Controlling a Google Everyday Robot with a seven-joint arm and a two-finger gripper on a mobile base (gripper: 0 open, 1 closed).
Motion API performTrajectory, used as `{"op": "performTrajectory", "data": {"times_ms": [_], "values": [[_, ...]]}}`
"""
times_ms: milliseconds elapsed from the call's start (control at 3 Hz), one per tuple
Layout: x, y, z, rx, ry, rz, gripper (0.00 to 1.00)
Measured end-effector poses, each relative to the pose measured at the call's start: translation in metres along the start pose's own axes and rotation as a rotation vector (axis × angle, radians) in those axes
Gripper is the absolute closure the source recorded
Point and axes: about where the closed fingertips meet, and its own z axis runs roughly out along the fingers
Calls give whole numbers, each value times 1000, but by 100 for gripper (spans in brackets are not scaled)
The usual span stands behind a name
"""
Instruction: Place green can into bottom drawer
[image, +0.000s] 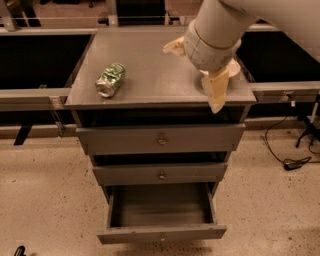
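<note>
Grey metal fills the middle of the frame: we see a cabinet top (150, 60) with three stacked drawers below it. From the upper right corner the robot's thick white arm (225, 20) slants down and to the left, and its rounded wrist ends over the right part of the cabinet top. At that wrist we find the gripper (190, 80), with its two cream fingers (216, 92) spread wide. One points down past the front edge of the top, in front of the dark gap above the upper drawer. The other sticks out toward the upper left, well above the surface. Between them we see nothing held, and neither one touches the top. A cream bowl (234, 66) peeks out from behind the wrist at the right edge of the cabinet.

We find the green can (110, 79) lying on its side on the left part of the top, near the front edge and well apart from the gripper. One silver end faces the lower left.

Below, the top drawer (161, 140) and the middle drawer (161, 175) look pushed in, each with a small round knob. The bottom drawer (161, 233) is pulled out toward the lower edge of the frame, over a speckled floor (45, 200)
</note>
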Motion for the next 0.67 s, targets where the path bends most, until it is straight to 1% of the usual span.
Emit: {"op": "performTrajectory", "data": {"times_ms": [333, 667], "values": [[-10, -44, 11, -54, 8, -177, 0], [-28, -87, 35, -109, -17, -366, 0]]}}
